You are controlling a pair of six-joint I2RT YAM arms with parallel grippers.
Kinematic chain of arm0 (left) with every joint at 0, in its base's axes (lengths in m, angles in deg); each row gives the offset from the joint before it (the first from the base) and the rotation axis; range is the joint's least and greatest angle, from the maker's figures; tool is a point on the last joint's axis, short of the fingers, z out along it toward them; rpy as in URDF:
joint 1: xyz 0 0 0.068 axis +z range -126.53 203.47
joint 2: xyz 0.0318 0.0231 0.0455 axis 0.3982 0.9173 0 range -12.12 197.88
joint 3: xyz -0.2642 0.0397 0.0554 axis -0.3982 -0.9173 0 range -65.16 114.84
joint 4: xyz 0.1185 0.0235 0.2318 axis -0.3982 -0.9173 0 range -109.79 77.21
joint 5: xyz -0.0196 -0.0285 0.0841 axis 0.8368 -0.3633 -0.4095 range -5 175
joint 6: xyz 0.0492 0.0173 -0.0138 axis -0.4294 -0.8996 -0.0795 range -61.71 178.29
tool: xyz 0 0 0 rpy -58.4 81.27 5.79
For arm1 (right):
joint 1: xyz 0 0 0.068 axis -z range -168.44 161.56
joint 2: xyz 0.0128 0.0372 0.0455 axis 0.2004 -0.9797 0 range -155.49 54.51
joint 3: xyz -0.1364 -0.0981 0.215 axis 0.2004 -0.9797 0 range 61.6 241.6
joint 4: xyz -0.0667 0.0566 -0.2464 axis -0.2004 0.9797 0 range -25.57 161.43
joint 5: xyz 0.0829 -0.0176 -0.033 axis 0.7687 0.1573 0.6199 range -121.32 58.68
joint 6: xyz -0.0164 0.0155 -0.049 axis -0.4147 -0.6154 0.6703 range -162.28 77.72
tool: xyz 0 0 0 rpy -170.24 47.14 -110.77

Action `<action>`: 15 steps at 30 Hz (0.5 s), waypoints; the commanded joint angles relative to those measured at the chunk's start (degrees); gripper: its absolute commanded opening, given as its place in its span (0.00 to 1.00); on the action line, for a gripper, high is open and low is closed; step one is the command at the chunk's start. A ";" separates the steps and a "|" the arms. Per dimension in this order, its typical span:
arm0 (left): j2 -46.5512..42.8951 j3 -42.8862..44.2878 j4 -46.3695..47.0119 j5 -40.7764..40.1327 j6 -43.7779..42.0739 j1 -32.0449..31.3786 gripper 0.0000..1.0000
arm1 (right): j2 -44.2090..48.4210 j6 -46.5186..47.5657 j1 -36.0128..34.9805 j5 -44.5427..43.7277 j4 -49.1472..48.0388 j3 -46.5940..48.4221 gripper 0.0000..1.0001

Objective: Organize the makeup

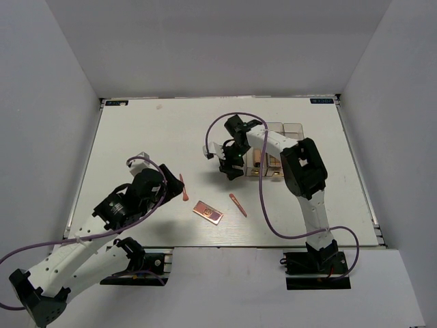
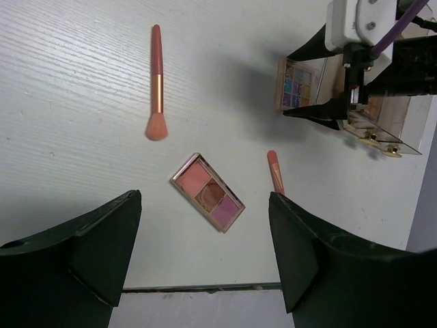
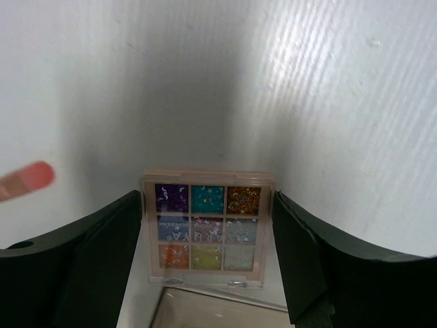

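My right gripper (image 3: 207, 199) is shut on the multicoloured eyeshadow palette (image 3: 207, 229), one finger on each side edge. It holds the palette tilted beside the clear box (image 1: 276, 156); the palette also shows in the left wrist view (image 2: 297, 83). My left gripper (image 2: 203, 198) is open and empty, hovering over the table's near left part (image 1: 160, 183). A pink-brown palette (image 1: 207, 212) lies flat near the front edge (image 2: 207, 192). A long coral-pink brush (image 1: 183, 188) lies left of it (image 2: 158, 82). A shorter coral stick (image 1: 238, 205) lies to its right (image 2: 275, 171).
The clear box with gold knobs (image 2: 382, 133) stands right of centre, with some items inside that I cannot make out. The table's front edge (image 2: 205, 288) is close below the left gripper. Grey walls enclose the table on three sides.
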 commanded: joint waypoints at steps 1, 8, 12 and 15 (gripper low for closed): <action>0.87 0.64 1.09 1.19 -0.20 0.01 0.85 | 2.40 -3.74 -0.37 9.41 4.56 2.95 0.28; 5.09 -0.06 5.13 4.97 0.15 0.01 0.84 | 7.04 -12.88 0.15 18.20 3.52 7.89 0.26; 7.20 -0.50 7.41 6.90 0.67 0.01 0.84 | 11.97 -19.47 1.47 17.78 -3.14 5.09 0.25; 8.51 -1.03 8.82 7.70 1.73 0.01 0.83 | 16.80 -25.71 3.83 15.41 -8.77 0.70 0.25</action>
